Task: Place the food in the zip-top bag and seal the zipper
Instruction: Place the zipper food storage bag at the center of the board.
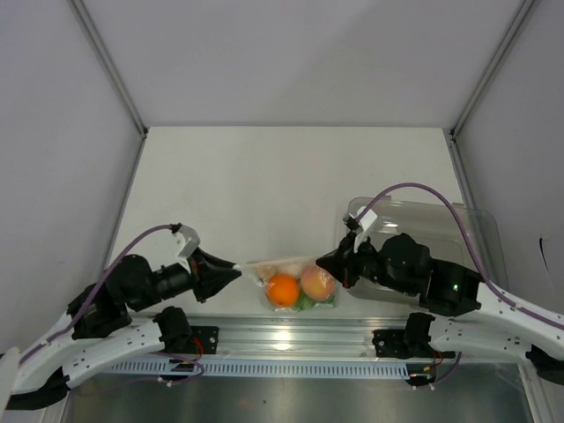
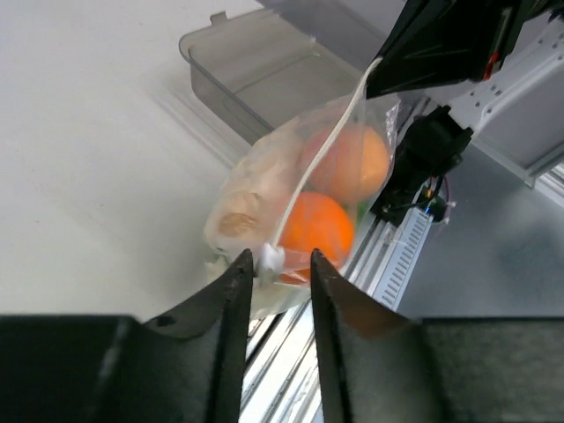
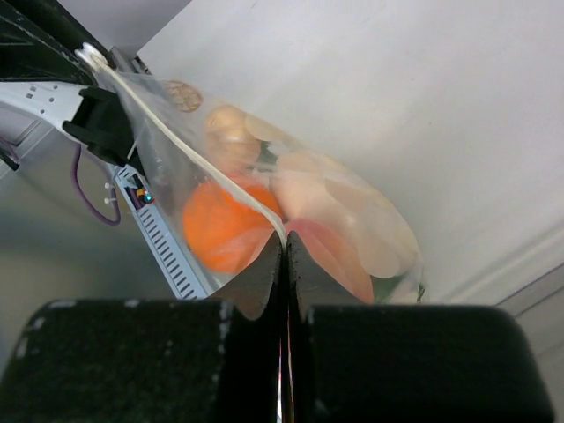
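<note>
The zip-top bag (image 1: pixel 291 284) hangs stretched between my two grippers above the table's front edge. Inside it are the round orange (image 1: pixel 283 289), a reddish-orange fruit (image 1: pixel 317 282) and a bit of green lettuce (image 1: pixel 306 303); a pale egg-like piece (image 2: pixel 240 218) shows in the left wrist view. The zipper (image 3: pixel 189 152) runs as a white strip from gripper to gripper. My right gripper (image 3: pixel 284 238) is shut on the zipper's right end. My left gripper (image 2: pixel 278 257) has its jaws slightly apart, with the zipper's white end (image 2: pixel 269 257) between the tips, against the left finger.
A rigid clear tray (image 1: pixel 476 220) stands at the right, behind my right arm, and shows in the left wrist view as the tray (image 2: pixel 256 75) beyond the bag. The metal rail (image 1: pixel 291 339) with both arm bases runs just below the bag.
</note>
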Motion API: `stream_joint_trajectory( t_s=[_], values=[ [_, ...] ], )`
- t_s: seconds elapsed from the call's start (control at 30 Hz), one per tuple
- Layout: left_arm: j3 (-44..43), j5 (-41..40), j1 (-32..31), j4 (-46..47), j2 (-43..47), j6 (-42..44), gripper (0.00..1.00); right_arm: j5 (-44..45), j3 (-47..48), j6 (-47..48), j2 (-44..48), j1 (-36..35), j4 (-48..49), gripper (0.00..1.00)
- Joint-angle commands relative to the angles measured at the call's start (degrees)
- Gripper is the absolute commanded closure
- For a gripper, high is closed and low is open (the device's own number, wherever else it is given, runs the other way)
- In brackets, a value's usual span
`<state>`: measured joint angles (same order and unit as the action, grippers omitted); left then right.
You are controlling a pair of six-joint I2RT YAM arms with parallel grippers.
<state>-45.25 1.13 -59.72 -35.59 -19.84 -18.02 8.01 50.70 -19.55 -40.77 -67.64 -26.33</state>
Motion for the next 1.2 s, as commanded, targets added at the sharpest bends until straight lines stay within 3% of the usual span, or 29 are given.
stream_joint_trajectory(
  t_s=[0.0, 0.03, 0.07, 0.13, 0.17, 0.57, 0.73, 0.93, 1.1, 1.17],
  values=[
    [-2.1, -3.6, 0.1, 0.6, 4.1, -1.1, 0.62, 1.3, 6.2, 3.3, -5.0, -2.1, 5.3, 1.0],
    [-1.9, -3.6, 0.1, 1.0, 4.8, -1.0, 0.54, 1.7, 8.3, 3.7, -6.8, -2.6, 5.9, 1.0],
    [-1.9, -3.6, 0.1, 1.7, 6.3, -0.9, 0.36, 1.7, 9.5, 4.1, -10.7, -3.3, 6.7, 1.0],
    [-1.3, -4.2, 0.1, 2.1, 7.7, -0.6, 0.23, 1.3, 11.9, 4.3, -15.1, -3.1, 6.7, 1.0],
    [-1.2, -4.5, 0.1, 2.4, 9.1, -0.6, 0.01, 1.0, 14.0, 4.4, -19.6, -2.9, 6.6, 1.0],
    [-0.7, -5.7, 0.1, 2.5, 16.9, -0.9, 0.01, -21.2, 29.0, 3.3, -42.9, 11.5, 14.8, 1.0],
    [0.4, -3.9, 0.1, 2.5, 16.7, -4.2, 0.0, -22.9, 34.5, -0.9, -50.9, 21.8, 12.8, 1.0],
    [3.9, 0.2, 0.1, 4.2, 19.5, -8.5, 0.0, -35.4, 36.1, -7.2, -63.6, 37.6, 14.9, 1.0],
    [3.0, 0.1, 0.1, 2.1, 21.1, -9.5, 0.0, -40.4, 35.1, -10.5, -70.1, 42.6, 18.9, 1.0],
    [3.4, 0.3, 0.1, 1.1, 21.5, -10.3, 0.0, -40.0, 34.7, -10.5, -71.1, 43.1, 19.5, 0.9]
  ],
)
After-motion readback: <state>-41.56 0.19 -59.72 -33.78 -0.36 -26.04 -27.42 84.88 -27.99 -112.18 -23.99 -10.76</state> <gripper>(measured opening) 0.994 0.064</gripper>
